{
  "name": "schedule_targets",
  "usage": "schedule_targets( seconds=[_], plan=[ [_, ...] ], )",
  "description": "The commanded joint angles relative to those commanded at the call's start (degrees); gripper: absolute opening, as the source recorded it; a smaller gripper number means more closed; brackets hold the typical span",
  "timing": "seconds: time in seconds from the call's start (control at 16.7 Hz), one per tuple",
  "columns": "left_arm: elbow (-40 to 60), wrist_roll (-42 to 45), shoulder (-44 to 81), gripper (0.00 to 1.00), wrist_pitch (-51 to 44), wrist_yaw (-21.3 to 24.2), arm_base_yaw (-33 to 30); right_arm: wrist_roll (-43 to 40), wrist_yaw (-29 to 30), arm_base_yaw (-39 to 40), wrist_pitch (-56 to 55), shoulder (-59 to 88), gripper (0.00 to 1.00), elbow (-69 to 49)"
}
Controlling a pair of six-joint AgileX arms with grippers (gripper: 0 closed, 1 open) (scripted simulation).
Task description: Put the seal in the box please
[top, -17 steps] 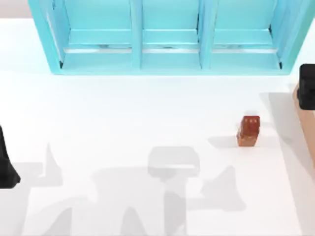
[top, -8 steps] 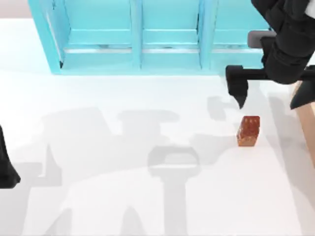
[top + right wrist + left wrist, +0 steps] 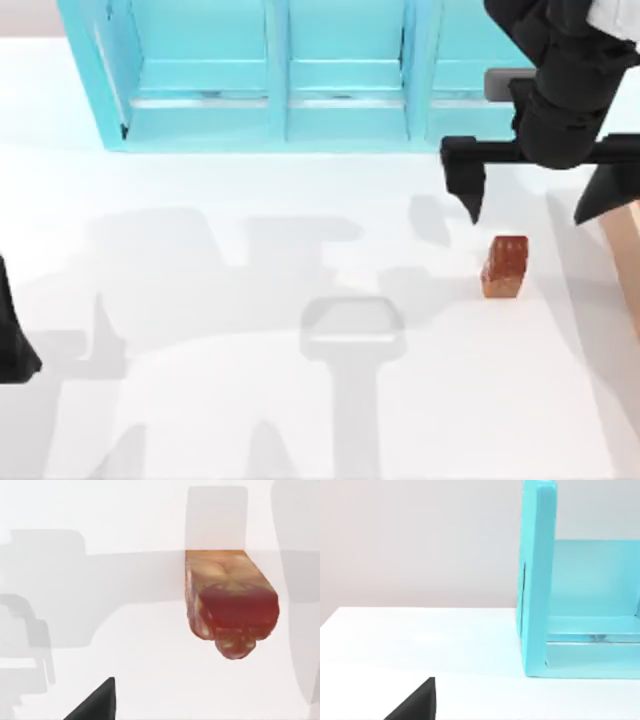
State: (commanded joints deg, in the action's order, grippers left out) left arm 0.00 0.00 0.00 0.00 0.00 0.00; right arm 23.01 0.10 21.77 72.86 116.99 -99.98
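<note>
White table [image 3: 250, 300], turquoise shelf [image 3: 340, 75] running along the top of frame. Seal [image 3: 505, 266] is lying on the table at mid-right, untouched. Right gripper [image 3: 535, 210] is hovering upper right, just above the seal, fingers spread wide. Box [image 3: 628, 250] is peeking in at the right edge. Left arm [image 3: 12, 335] is sitting parked at the lower left edge; can't tell its finger state.

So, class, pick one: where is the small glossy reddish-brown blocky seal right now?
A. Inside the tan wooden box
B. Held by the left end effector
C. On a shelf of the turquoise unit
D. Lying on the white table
D: the small glossy reddish-brown blocky seal lies on the white table, with the right end effector open above it and not touching it.
</note>
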Motion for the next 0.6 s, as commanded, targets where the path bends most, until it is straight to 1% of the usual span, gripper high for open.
schedule_targets(
  seconds=[0.18, 0.6],
  plan=[
    [0.0, 0.0, 0.0, 1.0, 0.0, 0.0, 0.0, -0.1, 0.0, 0.1, -2.2, 0.6, 1.0, 2.0],
    [0.0, 0.0, 0.0, 1.0, 0.0, 0.0, 0.0, 0.2, 0.0, 0.4, -19.1, 5.0, 1.0, 13.9]
  ],
)
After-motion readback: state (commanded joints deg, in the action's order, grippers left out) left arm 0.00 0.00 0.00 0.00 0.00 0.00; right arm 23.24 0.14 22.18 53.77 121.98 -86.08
